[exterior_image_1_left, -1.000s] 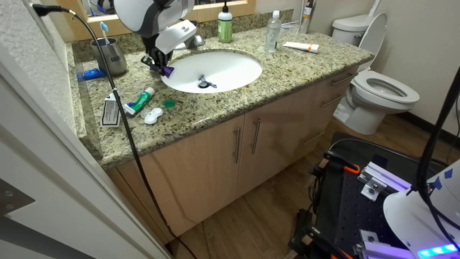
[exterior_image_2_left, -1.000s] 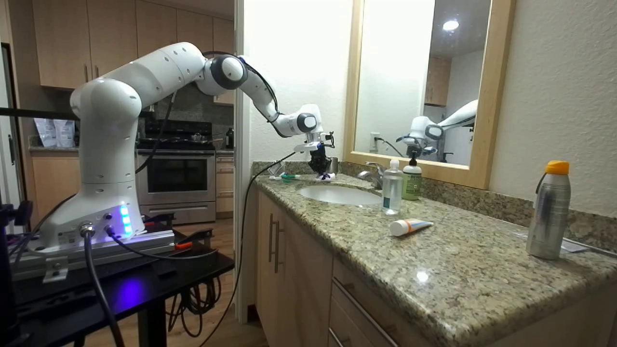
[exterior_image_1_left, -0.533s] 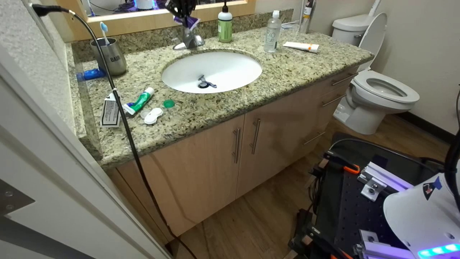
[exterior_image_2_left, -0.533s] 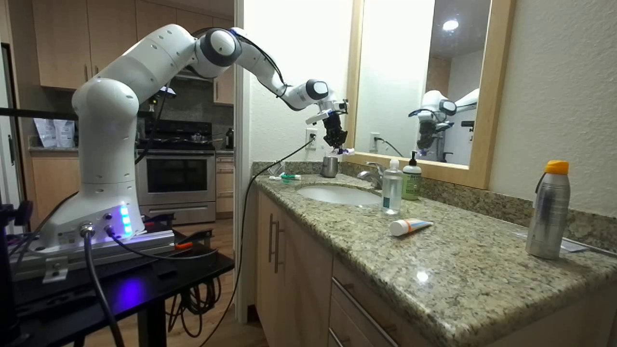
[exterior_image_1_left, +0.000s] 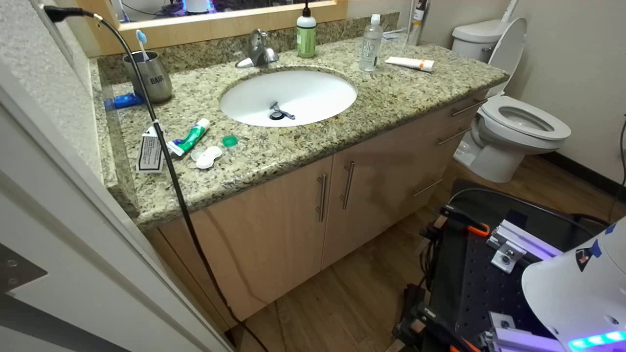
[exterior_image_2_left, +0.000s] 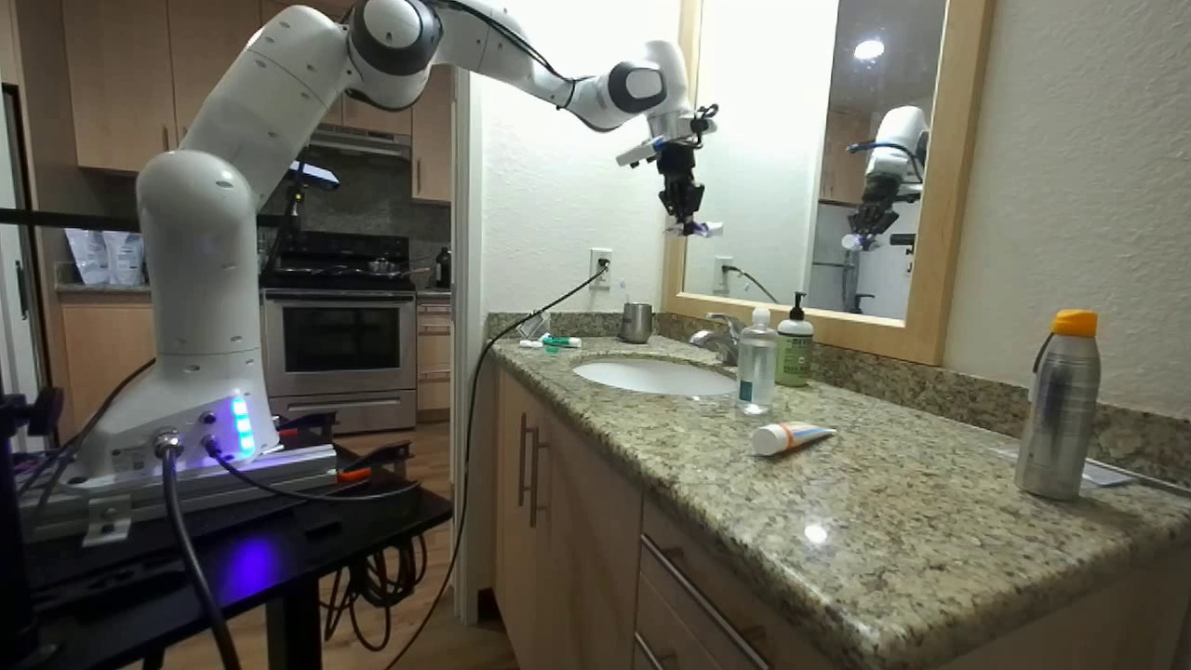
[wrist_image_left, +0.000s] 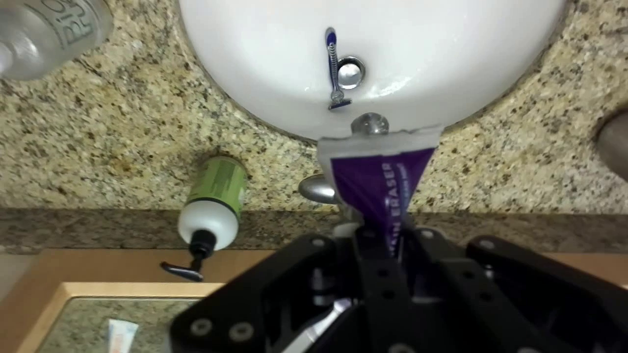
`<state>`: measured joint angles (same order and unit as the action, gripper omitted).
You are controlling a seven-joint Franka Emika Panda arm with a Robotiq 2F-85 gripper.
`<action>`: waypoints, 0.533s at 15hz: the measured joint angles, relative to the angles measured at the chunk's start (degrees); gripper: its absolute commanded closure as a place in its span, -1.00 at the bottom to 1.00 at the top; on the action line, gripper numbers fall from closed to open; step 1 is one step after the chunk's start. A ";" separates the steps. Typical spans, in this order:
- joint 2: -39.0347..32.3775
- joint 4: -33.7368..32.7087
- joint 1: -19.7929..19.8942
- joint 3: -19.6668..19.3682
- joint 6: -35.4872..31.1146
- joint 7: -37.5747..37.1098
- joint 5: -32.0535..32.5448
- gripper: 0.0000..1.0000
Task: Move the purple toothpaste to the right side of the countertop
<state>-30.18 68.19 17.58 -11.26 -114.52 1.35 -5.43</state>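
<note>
Pinching the purple toothpaste (wrist_image_left: 383,181) between 2 closed-in fingers (wrist_image_left: 375,264), my gripper (exterior_image_2_left: 686,221) hung in midair well above the countertop (exterior_image_2_left: 930,493); I saw the faucet (exterior_image_2_left: 721,342) below.

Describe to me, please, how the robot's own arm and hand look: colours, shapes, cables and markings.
The arm is white and smoothly rounded, with dark grey rings at its joints. A thick dark cable plugs into its white base, which shows glowing blue lights and blue patches. The hand is black and angular, with narrow fingers and pale round screw heads.
</note>
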 measured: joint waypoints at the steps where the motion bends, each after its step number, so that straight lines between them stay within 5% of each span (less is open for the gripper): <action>1: 0.78 -0.02 2.00 -0.44 0.82 -0.14 -2.05 0.96; 8: -0.81 -0.23 14.76 -3.91 2.74 -4.94 -12.57 0.96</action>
<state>-30.99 67.96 32.34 -15.17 -111.78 -3.59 -18.00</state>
